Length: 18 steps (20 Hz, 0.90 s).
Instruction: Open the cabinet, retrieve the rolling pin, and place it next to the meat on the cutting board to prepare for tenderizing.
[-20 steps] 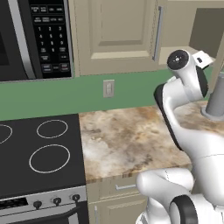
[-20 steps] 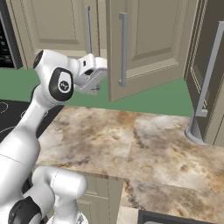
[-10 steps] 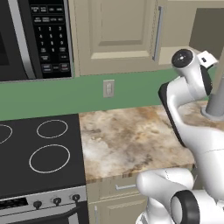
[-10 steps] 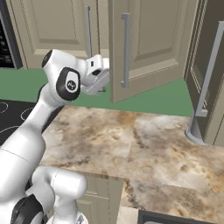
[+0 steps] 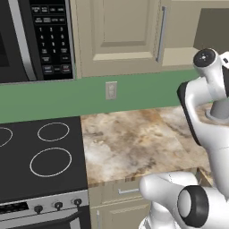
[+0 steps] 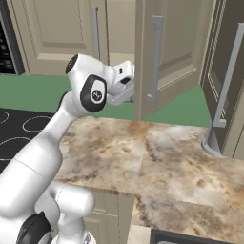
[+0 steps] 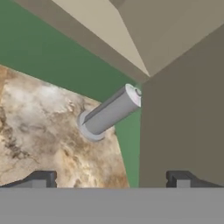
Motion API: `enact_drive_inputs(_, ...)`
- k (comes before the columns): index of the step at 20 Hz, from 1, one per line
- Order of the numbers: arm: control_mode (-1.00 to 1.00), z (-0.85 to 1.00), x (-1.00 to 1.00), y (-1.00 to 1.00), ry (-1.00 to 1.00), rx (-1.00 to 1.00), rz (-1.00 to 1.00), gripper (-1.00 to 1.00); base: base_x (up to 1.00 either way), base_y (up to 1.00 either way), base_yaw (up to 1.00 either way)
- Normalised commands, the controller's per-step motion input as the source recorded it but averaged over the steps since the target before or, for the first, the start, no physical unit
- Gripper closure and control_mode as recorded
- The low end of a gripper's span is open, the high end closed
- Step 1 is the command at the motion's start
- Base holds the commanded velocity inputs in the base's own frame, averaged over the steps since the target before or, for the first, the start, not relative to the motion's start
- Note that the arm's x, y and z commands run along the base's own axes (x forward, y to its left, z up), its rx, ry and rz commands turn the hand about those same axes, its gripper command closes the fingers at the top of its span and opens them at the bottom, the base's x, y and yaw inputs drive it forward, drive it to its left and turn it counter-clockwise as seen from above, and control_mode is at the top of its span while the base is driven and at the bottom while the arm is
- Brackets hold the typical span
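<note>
Claw (image 7: 109, 179) w/ jaws wide apart, nothing between them, hovering by the open right door of cabinet (image 6: 157, 62). Left door shut. Door swung out over marble counter (image 6: 181, 167). Hand cam: grey cylinder (image 7: 109, 113) standing on counter, green wall (image 7: 48, 57) behind. Stove (image 5: 40, 156) and microwave (image 5: 36, 40) at left.

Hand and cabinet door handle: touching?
Apart. In the hand view the open hand has nothing between its fingertips. In the right base view it sits left of the handle, door edge showing between.
</note>
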Motion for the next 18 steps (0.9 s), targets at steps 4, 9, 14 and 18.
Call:
enact_drive_inputs(4,-1.00,-0.06,-0.26,-0.72,0.00,0.00,-0.08,-1.00,0.00,0.00,0.00)
enact_drive_inputs(9,-1.00,-0.11,-0.22,-0.75,0.00,0.00,-0.08,-1.00,0.00,0.00,0.00)
enact_drive_inputs(14,-1.00,-0.15,-0.10,-0.48,0.07,0.00,-0.07,-1.00,0.00,0.00,0.00)
enact_drive_inputs(18,-1.00,-0.08,0.00,-0.30,0.07,0.00,-0.06,-1.00,0.00,0.00,0.00)
